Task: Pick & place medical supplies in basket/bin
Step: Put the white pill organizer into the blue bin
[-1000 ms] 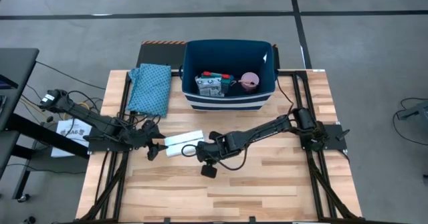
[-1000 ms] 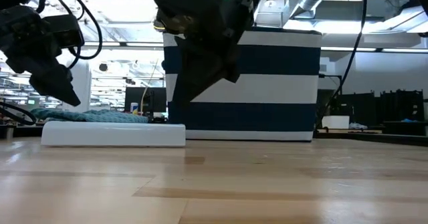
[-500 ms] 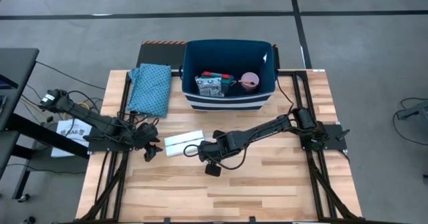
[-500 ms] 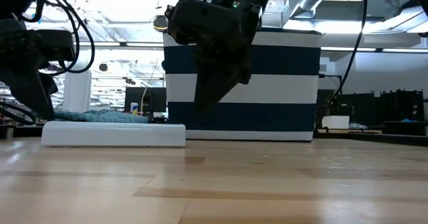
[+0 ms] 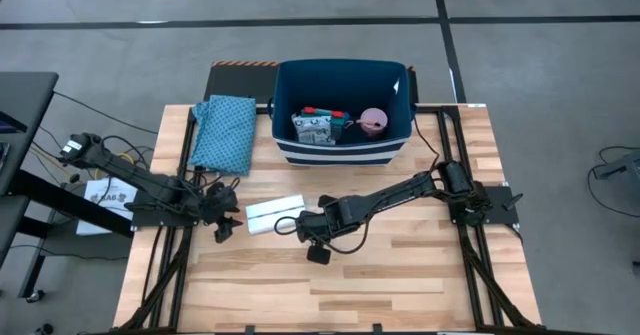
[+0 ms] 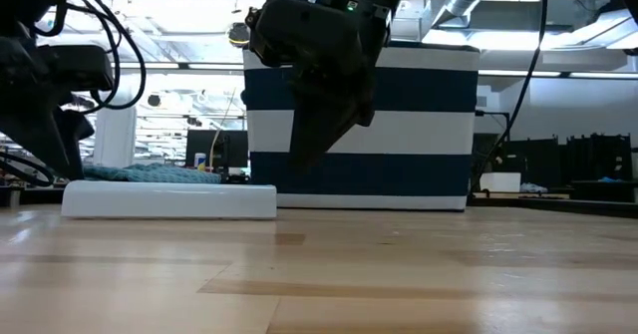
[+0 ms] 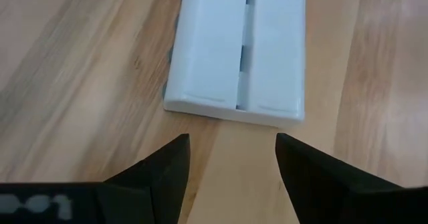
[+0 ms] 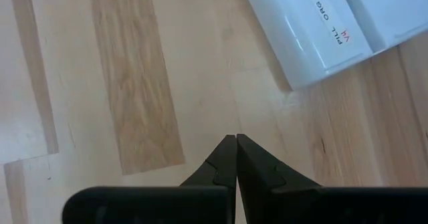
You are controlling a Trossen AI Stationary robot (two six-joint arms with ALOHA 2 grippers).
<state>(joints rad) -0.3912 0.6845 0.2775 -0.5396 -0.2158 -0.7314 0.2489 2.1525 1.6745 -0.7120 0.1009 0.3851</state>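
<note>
The white compartment tray (image 5: 273, 213) lies flat on the table between my two grippers, also seen as the tray (image 6: 169, 200) in the low view. My left gripper (image 5: 225, 223) is open just off the tray's left end (image 7: 234, 110), fingers pointing at it without touching. My right gripper (image 5: 298, 225) is shut, hovering above the wood beside the tray's right end (image 8: 321, 30). The navy striped bin (image 5: 342, 100) stands at the far edge and holds a teal-and-red box (image 5: 322, 115), a patterned packet (image 5: 312, 130) and a pink roll (image 5: 374, 121).
A teal patterned folded cloth (image 5: 225, 130) lies left of the bin near the far left corner. The bin's striped wall (image 6: 364, 125) rises right behind the right gripper (image 6: 317, 125). Bare wood stretches over the near half of the table (image 5: 330, 285).
My left gripper has backed off a little toward the table's left edge and sunk lower, away from the tray's end. My right gripper has shifted slightly toward the right. The tray has not moved. Only my right arm has kept still over the last half second.
</note>
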